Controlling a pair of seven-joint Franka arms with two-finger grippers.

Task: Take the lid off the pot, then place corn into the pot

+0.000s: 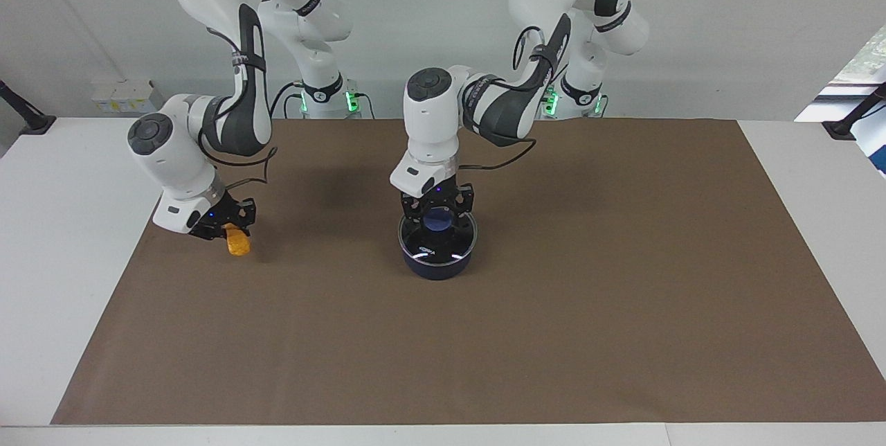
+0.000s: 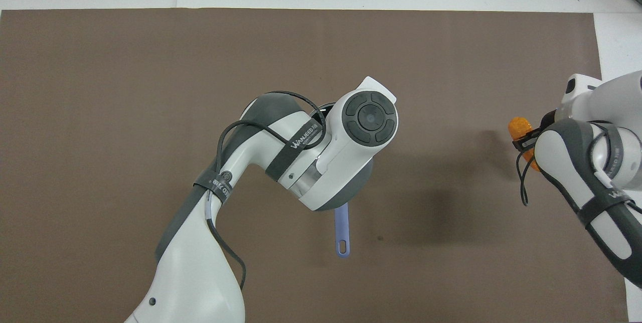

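**Brown mat, pot mid-table**

Brown mat [image 1: 623, 293] carries the pot [image 1: 437, 267], the lid [image 1: 437, 238] on it. The left gripper [image 1: 438, 214] closes on the lid's knob. The right gripper [image 1: 225, 223] clamps the corn [image 1: 239, 242] above the mat's right-arm end.

The pot [image 1: 437, 262] stands near the middle of the mat [image 1: 623, 307], with the lid [image 1: 437, 235] on it. The left gripper [image 1: 438, 209] is directly over the lid's knob. From the pot toward the right arm's end of the mat, the right gripper [image 1: 225, 221] holds the corn [image 1: 239, 242] in the air.
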